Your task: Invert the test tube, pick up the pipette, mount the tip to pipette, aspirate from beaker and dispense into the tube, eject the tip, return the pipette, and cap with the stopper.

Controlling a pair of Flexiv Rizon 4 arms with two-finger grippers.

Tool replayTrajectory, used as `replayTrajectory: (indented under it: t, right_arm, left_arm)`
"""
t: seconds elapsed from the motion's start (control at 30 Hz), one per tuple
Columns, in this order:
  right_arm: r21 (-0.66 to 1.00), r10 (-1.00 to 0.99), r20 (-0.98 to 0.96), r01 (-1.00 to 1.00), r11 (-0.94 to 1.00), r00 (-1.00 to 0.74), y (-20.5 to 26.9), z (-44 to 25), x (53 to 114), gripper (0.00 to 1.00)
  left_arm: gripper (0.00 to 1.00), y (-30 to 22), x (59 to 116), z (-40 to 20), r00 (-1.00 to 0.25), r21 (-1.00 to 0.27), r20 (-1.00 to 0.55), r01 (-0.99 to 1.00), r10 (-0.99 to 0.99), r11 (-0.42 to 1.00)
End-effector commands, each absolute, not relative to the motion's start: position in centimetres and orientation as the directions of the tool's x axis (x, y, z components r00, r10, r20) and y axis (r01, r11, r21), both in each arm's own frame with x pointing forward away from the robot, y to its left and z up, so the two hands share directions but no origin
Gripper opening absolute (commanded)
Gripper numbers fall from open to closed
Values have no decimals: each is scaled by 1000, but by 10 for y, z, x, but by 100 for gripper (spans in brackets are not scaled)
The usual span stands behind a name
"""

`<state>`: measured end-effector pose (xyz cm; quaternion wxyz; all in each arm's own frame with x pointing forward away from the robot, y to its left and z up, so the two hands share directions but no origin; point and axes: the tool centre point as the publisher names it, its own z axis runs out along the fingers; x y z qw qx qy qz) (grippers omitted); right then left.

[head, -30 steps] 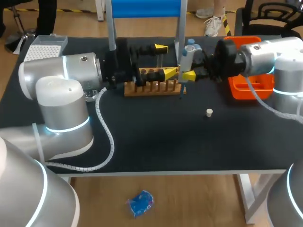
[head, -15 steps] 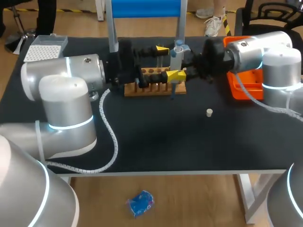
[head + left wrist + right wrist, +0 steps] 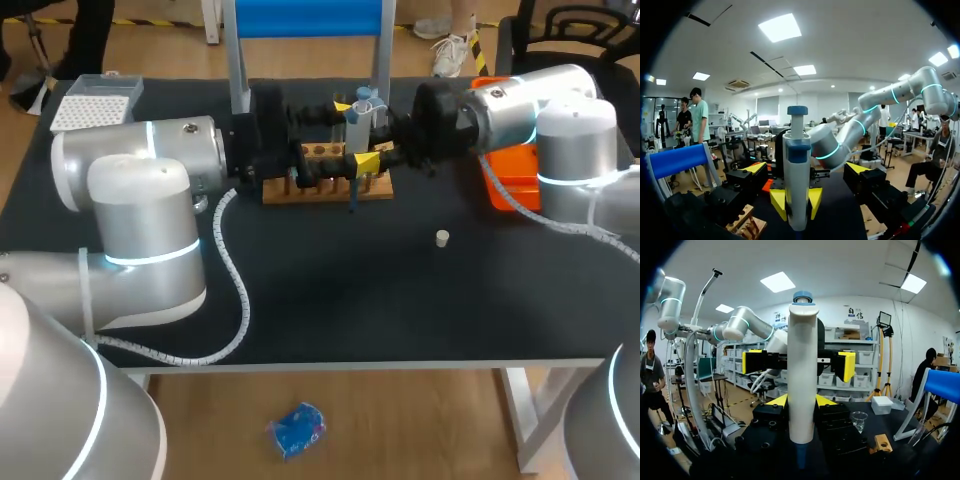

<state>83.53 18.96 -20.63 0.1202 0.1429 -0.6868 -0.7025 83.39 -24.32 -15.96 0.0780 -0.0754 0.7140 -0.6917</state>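
Foremost, pipette [image 3: 357,118]: white body with a blue plunger cap, upright, raised above the table [image 3: 400,300] at its rear middle, slim lower end pointing down just in front of the wooden rack [image 3: 325,187]. Right gripper [image 3: 800,400]: clamped on the pipette's barrel, one yellow-tipped finger against each side; right arm enters from the right and lies level across the rear of the table. Left gripper [image 3: 806,167]: faces the right one head-on, fingers spread wide, yellow tips well out to either side of the pipette and not touching it, nothing gripped; left arm enters from the left, its wrist beside the rack's left end. Wooden rack: row of holes along the top, resting on the table below the two grippers. Beaker [image 3: 858,421]: clear glass, upright on the table, seen past the right gripper's side, near one end of the rack. Stopper [image 3: 442,237]: small, white, alone on the table, nearer the front than the rack and to its right, well apart from both grippers. Orange tray [image 3: 505,180]: right rear, partly hidden under the right arm. Tip box [image 3: 95,100]: clear, far left corner. Blue-topped frame [image 3: 300,20]: upright at the rear edge, behind the grippers.
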Motion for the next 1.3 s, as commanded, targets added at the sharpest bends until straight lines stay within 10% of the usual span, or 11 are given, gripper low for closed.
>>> replayTrajectory:
  t: [0.03,0.67,1.0,1.13,1.3]
  right_arm:
    - [999,-374,-33,-25,-28,-927,190,-208,838,0]
    - [998,-366,-38,-20,-53,-930,192,-209,837,0]
    - [998,-363,-39,-20,-56,-931,191,-208,837,0]
    - [998,-366,-38,-19,-53,-930,191,-208,837,0]
    - [999,-368,-36,-18,-51,-929,191,-208,837,0]
  left_arm:
    - [89,-244,835,-160,-975,-999,-7,0,-220,32]
    - [86,-245,835,-162,-972,-1000,0,-4,-234,15]
    - [72,-244,836,-163,-971,-1000,0,-4,-241,15]
    - [51,-243,837,-163,-970,-1000,-2,-2,-245,16]
    - [57,-243,837,-163,-969,-1000,-3,-2,-246,17]
